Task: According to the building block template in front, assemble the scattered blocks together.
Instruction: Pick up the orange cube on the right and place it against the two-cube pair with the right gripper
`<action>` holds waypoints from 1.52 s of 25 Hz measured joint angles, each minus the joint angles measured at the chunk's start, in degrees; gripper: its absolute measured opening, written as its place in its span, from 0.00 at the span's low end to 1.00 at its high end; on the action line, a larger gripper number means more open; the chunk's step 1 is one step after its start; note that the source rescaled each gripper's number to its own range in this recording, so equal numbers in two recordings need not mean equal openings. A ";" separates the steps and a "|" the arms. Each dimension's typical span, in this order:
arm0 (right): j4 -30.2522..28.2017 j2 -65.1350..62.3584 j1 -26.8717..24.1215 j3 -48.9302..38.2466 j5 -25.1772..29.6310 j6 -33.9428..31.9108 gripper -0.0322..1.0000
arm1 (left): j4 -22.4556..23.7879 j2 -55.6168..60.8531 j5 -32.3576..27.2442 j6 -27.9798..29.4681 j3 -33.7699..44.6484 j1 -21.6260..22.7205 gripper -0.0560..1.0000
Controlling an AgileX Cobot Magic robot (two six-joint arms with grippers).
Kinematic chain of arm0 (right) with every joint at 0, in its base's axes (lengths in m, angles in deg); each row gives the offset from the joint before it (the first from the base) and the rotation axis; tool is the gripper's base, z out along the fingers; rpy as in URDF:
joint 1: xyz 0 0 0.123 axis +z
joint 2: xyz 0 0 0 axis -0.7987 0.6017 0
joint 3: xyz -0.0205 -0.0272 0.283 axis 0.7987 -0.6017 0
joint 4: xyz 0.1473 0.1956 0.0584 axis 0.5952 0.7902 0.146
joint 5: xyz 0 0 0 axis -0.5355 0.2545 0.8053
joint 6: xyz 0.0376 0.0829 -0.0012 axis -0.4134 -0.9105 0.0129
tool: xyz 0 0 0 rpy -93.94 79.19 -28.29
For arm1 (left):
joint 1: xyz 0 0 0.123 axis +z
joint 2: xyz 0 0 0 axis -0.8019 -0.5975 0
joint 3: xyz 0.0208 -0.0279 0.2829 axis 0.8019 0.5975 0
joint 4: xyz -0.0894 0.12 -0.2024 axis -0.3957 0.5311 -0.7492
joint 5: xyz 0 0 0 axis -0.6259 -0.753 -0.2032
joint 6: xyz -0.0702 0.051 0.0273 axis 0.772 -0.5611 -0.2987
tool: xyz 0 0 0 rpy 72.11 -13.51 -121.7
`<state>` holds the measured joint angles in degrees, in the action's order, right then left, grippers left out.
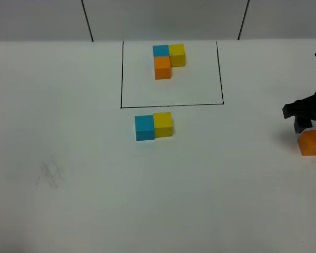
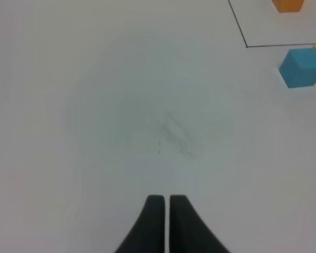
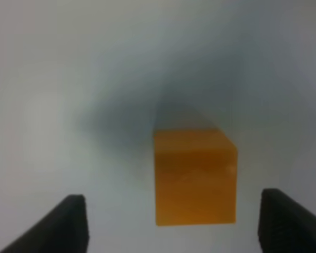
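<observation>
**A:** What is nearest on the table (image 1: 95,211)?

**B:** A faint grey scuff (image 1: 50,174) on the left side. The left pincer (image 2: 166,204) is raised off to one side of that patch. Its jaws are pressed together and it holds nothing.

**A:** And the right pincer?

**B:** The right pincer (image 1: 299,117) is at the table's right edge with its jaws spread wide. The loose orange cube (image 1: 312,142) sits flat on the table just beside it. In the wrist view the cube lies in line with the gap between the two black fingers (image 3: 68,224). It is clear of both, so it isn't gripped.

**A:** Where are the other loose cubes?

**B:** Farther back, near the middle. The loose blue cube (image 1: 144,128) and the loose yellow cube (image 1: 163,124) touch side by side, blue on the left. They stand just in front of the near line of the black outline (image 1: 171,105), well apart from the orange one.

**A:** And the template?

**B:** The template (image 1: 167,59) stands inside that outline, toward its far side. It is an L of three touching cubes. Blue and yellow sit side by side at the back, and orange sits in front of the blue. Beyond it is a grey wall (image 1: 163,18) crossed by two dark lines.
</observation>
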<state>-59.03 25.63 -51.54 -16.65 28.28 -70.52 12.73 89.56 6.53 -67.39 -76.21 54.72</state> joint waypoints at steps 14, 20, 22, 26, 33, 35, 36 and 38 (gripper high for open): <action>-7.45 8.08 0.00 0.00 -3.41 -5.88 0.79 | 0.00 0.04 0.00 0.00 0.00 0.00 0.06; -7.73 10.14 0.00 0.00 -4.77 -6.27 0.78 | 0.00 0.04 0.00 0.00 0.00 0.00 0.06; -7.78 10.41 0.00 0.00 -4.87 -6.27 0.73 | 0.00 0.04 0.00 0.00 0.00 0.00 0.06; -7.78 10.91 0.00 0.00 -4.68 -6.21 0.53 | 0.00 0.04 0.00 0.00 0.00 0.00 0.06; -6.89 10.98 0.00 0.00 -4.74 -2.83 0.53 | 0.00 0.04 0.00 0.00 0.00 0.00 0.06; -5.87 10.98 0.00 0.00 -4.68 -1.55 0.53 | 0.00 0.04 0.00 0.00 0.00 0.00 0.06; -5.26 10.98 0.00 0.00 -4.61 -1.35 0.53 | 0.00 0.04 0.00 0.00 0.00 0.00 0.06; -4.12 10.93 0.00 0.00 -4.28 -1.19 0.53 | 0.00 0.04 0.00 0.00 0.00 0.00 0.06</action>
<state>-63.15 36.56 -51.54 -16.65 23.99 -71.71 12.73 89.59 6.53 -67.39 -76.21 54.72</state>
